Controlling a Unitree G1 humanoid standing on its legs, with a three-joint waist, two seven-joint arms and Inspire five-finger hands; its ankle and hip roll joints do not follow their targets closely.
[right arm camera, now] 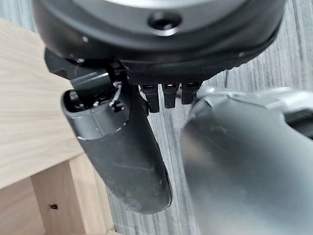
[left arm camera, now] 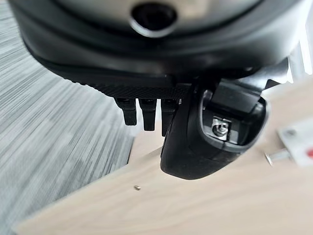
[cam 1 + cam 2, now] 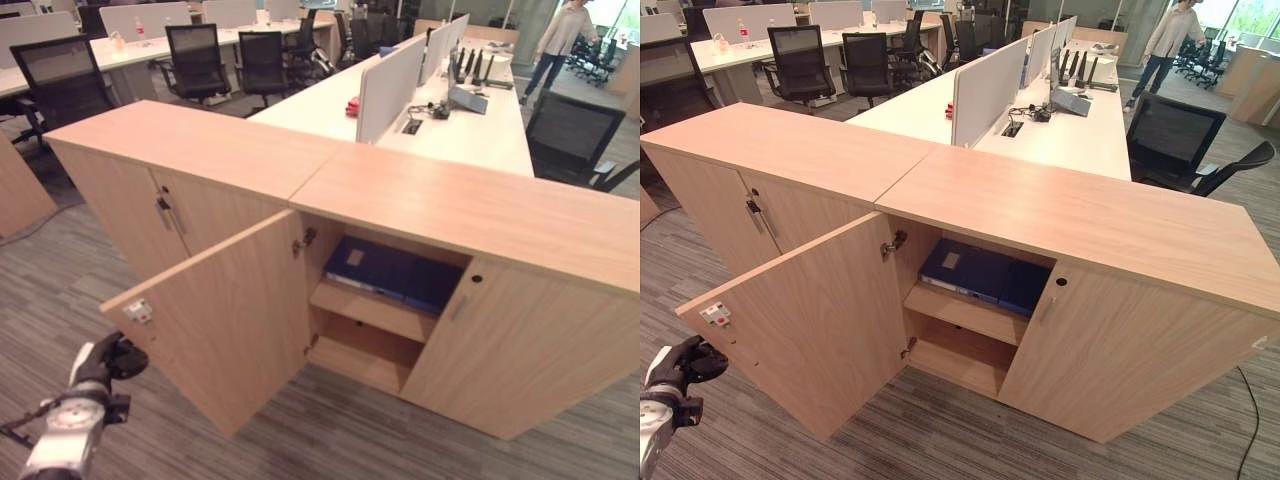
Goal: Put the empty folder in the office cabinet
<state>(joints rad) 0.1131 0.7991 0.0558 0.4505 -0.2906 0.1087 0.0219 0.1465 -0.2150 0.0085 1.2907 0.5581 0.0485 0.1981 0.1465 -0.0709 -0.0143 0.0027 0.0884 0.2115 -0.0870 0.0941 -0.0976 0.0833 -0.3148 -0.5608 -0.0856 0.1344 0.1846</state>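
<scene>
A flat dark-blue folder (image 3: 390,275) with a pale label lies on the upper shelf of the light wooden office cabinet (image 3: 470,205), behind its swung-open left door (image 3: 225,315). It is well apart from the left hand (image 3: 112,360), which hangs by the door's outer edge, fingers (image 2: 143,112) spread, empty. The right wrist view shows the right hand (image 1: 122,142) beside a cabinet panel, fingers spread, holding nothing.

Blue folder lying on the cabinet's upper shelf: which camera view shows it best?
The left eye view: the blue folder lies flat on the upper shelf behind the open wooden door, with its pale label facing up. The right eye view shows the same, slightly smaller. Both wrist views show wood panels and grey carpet past the hands, no folder.
</scene>
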